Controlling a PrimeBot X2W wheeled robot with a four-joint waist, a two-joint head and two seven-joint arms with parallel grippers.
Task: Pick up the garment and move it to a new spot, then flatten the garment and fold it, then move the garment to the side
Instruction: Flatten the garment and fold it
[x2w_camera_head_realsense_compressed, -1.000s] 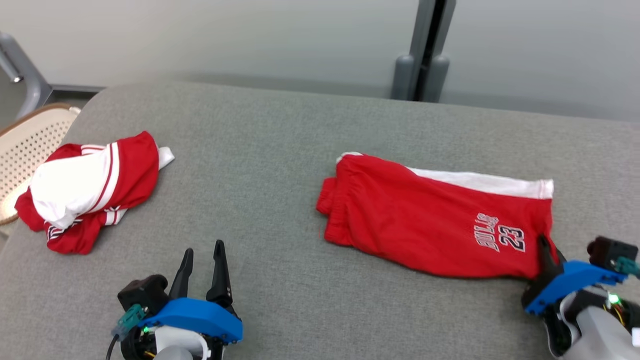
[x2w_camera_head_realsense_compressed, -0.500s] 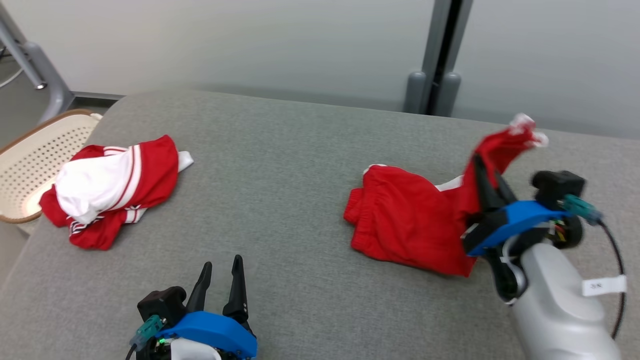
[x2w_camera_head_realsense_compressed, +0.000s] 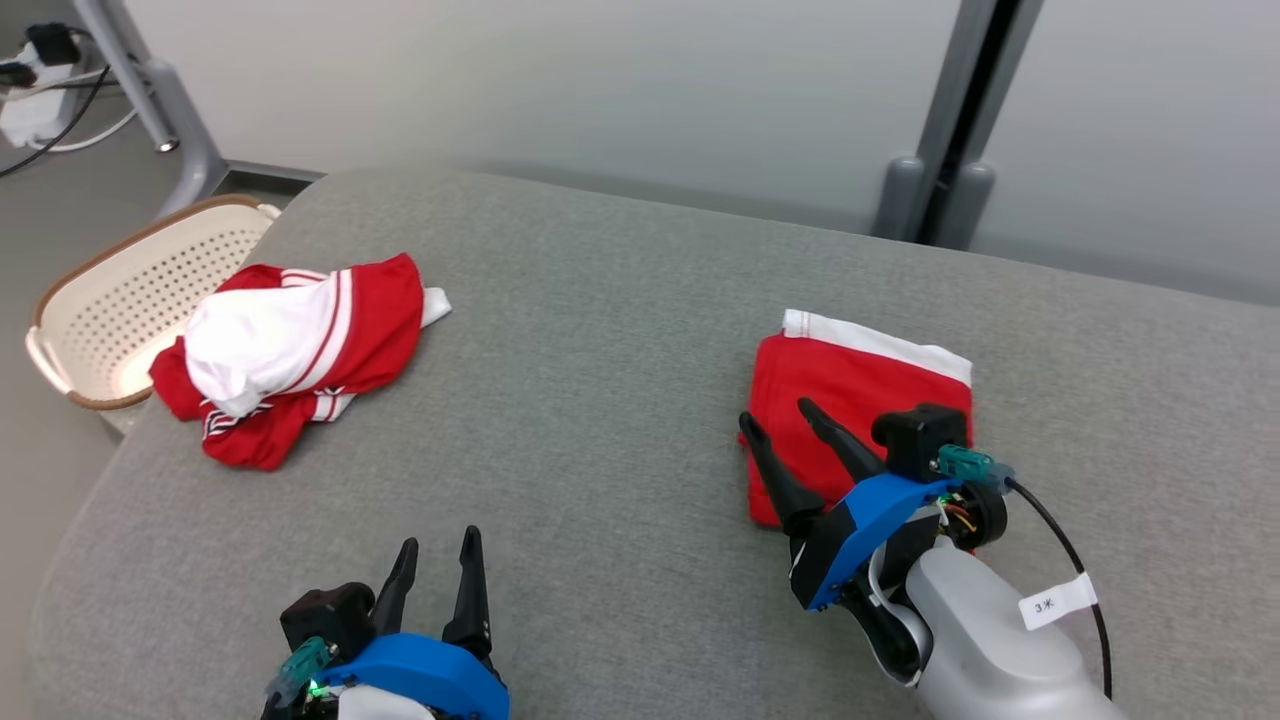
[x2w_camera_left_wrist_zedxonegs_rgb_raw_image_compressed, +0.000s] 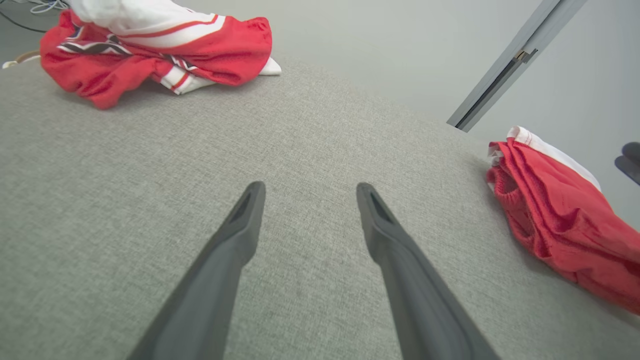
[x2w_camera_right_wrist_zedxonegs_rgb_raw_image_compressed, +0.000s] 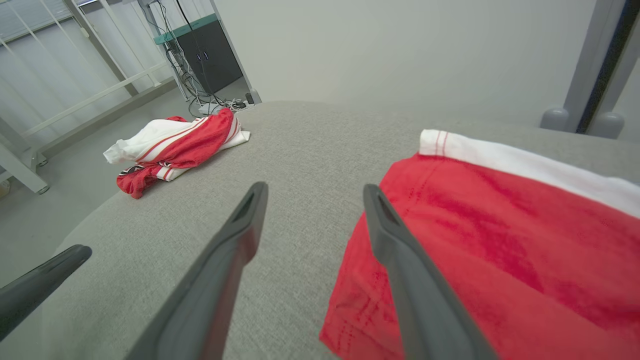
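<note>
On the right half of the grey bench (x2w_camera_head_realsense_compressed: 620, 300), folded red shorts (x2w_camera_head_realsense_compressed: 870, 380), compact and roughly square, flat on the surface, white band along the far edge. At the near left corner of the shorts, right jaws parted wide and holding nothing: one of the fingers (x2w_camera_head_realsense_compressed: 838, 440) over the red fabric, the other beside its left edge, above bare grey. Same in the right wrist view: shorts (x2w_camera_right_wrist_zedxonegs_rgb_raw_image_compressed: 500, 235) beneath the finger on that view's right, bench (x2w_camera_right_wrist_zedxonegs_rgb_raw_image_compressed: 300, 150) beneath the other; contact between tips and cloth impossible to judge. Low at the front of the bench, well apart from the shorts, left jaws fully open and empty, fingers (x2w_camera_head_realsense_compressed: 468, 590) pointing away over bare grey. In the left wrist view, both fingers (x2w_camera_left_wrist_zedxonegs_rgb_raw_image_compressed: 240, 235) spread above plain bench (x2w_camera_left_wrist_zedxonegs_rgb_raw_image_compressed: 150, 175), shorts (x2w_camera_left_wrist_zedxonegs_rgb_raw_image_compressed: 550, 210) off to that view's right, gathered waistband end nearest. At the far left of the bench, near its rounded corner, a crumpled red-and-white garment heap (x2w_camera_head_realsense_compressed: 290, 350), white panel uppermost, striped trim showing; also seen in the left wrist view (x2w_camera_left_wrist_zedxonegs_rgb_raw_image_compressed: 150, 40) and the right wrist view (x2w_camera_right_wrist_zedxonegs_rgb_raw_image_compressed: 175, 145). Just beyond that corner, lower than the bench, a pale perforated basket (x2w_camera_head_realsense_compressed: 150, 290) with a brown rim. Behind the bench, a grey post (x2w_camera_head_realsense_compressed: 945, 130) against the pale wall.
</note>
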